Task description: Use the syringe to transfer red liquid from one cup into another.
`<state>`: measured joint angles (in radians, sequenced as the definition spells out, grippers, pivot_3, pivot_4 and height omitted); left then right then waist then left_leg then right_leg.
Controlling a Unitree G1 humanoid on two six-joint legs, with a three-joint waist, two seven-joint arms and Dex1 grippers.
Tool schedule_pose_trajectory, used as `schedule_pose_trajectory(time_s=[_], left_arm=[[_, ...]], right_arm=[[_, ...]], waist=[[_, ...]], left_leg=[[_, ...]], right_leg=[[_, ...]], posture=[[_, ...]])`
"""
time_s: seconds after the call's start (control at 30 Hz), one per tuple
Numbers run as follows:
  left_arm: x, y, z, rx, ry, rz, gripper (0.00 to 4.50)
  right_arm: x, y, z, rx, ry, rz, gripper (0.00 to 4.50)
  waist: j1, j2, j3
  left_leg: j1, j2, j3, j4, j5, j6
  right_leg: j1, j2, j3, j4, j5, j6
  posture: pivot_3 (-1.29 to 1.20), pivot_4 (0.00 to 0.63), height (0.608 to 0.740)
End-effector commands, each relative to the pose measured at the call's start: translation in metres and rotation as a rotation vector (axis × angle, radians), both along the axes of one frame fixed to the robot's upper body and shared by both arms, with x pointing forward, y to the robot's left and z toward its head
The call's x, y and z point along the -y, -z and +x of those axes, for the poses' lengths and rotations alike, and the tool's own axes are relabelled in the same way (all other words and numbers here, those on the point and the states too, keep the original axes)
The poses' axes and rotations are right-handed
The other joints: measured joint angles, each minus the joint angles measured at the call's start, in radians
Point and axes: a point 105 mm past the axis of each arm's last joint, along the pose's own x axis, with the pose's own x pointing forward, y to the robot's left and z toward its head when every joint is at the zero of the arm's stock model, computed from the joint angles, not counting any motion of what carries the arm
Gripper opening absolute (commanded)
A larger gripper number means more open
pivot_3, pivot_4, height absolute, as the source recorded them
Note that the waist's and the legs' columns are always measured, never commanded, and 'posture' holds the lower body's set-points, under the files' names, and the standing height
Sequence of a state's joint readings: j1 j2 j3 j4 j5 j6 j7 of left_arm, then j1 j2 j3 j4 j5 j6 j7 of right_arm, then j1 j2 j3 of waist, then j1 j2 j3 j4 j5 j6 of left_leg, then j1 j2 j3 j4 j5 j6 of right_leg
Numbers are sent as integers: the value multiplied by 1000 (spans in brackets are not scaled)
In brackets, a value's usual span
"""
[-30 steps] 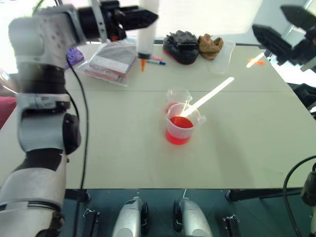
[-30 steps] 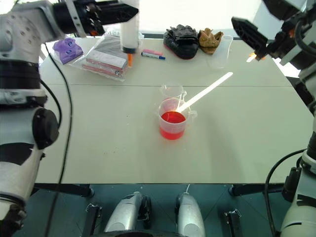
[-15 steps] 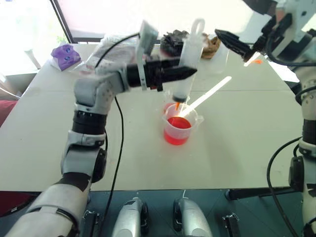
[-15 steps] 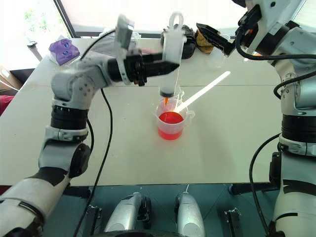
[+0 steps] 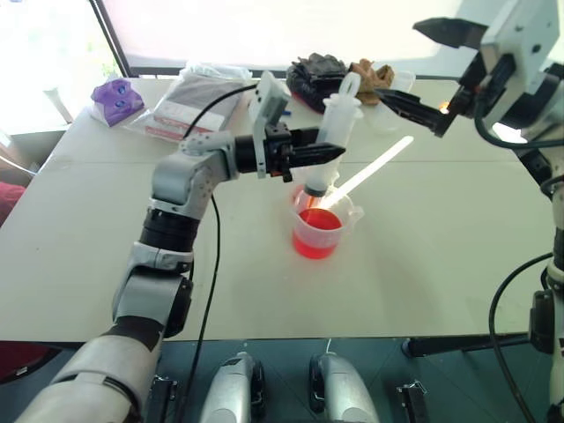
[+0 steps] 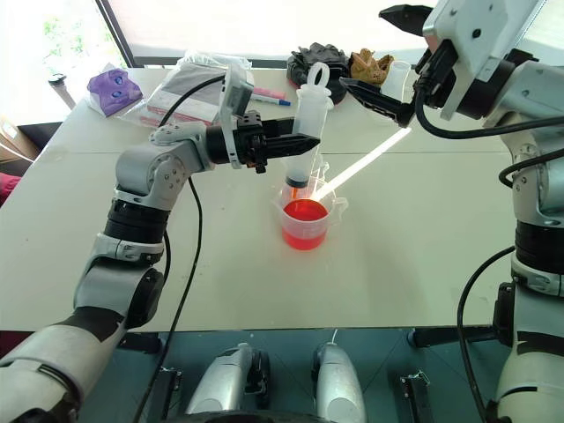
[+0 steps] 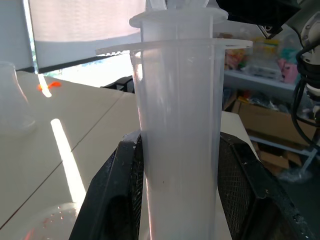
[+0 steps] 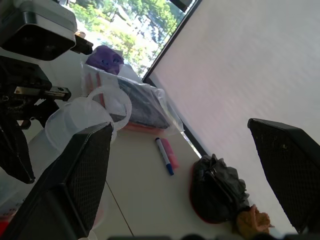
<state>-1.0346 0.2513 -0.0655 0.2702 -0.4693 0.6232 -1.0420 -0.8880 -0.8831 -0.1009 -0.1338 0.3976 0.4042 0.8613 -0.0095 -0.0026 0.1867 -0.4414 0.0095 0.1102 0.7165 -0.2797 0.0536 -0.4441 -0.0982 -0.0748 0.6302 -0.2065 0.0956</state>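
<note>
Syringe (image 5: 333, 134) upright over the beaker (image 5: 322, 231), barrel pinched in the left gripper (image 5: 332, 152), dark seal low, nozzle dipping inside the beaker's rim. Red liquid (image 5: 319, 220) filling the beaker's lower part. Smaller cup (image 6: 319, 167) just behind the beaker, mostly hidden by the syringe. Right gripper (image 5: 414, 69) up beside the syringe's ring top, fingers spread wide, holding nothing. Marker pen (image 6: 273, 99), plastic-wrapped packet (image 5: 189, 104), purple object (image 5: 115, 97) and dark gloves (image 5: 321, 74) farther back from the beaker.

From the left wrist: clear barrel (image 7: 179, 145) clamped between both black fingers (image 7: 112, 195), flange above them.

From the right wrist: fingers (image 8: 70, 185) far apart, ring top (image 8: 110, 106) at the left finger's tip, pen (image 8: 163, 156) and gloves (image 8: 218, 192) beyond.
</note>
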Motion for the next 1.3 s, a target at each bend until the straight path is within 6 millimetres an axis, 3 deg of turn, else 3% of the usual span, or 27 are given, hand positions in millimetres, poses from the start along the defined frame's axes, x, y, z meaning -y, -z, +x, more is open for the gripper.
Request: schedule_pose_trajectory(time_s=[0.03, 0.3, 0.6, 1.3], left_arm=[[8, -13, -9, 45, 46, -28, 1564], [16, -7, -15, 32, 68, -33, 1564], [19, 18, -17, 56, 61, 47, 1564], [20, 51, -12, 110, 5, 80, 1564]], right_arm=[[-3, -9, -5, 53, -9, -1, 4500], [-9, 7, 4, 31, -19, -26, 4500], [-12, 19, 15, 36, -11, -63, 4500], [-41, 43, -4, -18, -80, -86, 4500]], waist=[[0, 0, 0], [0, 0, 0], [0, 0, 0], [0, 0, 0]], left_leg=[[0, 0, 0, 0, 0, 0], [0, 0, 0, 0, 0, 0], [0, 0, 0, 0, 0, 0], [0, 0, -1, 0, -2, 3]], right_leg=[[0, 0, 0, 0, 0, 0], [0, 0, 0, 0, 0, 0], [0, 0, 0, 0, 0, 0], [0, -1, -1, 0, 0, -1]], posture=[[0, 150, 740], [0, 150, 740], [0, 150, 740], [0, 150, 740]])
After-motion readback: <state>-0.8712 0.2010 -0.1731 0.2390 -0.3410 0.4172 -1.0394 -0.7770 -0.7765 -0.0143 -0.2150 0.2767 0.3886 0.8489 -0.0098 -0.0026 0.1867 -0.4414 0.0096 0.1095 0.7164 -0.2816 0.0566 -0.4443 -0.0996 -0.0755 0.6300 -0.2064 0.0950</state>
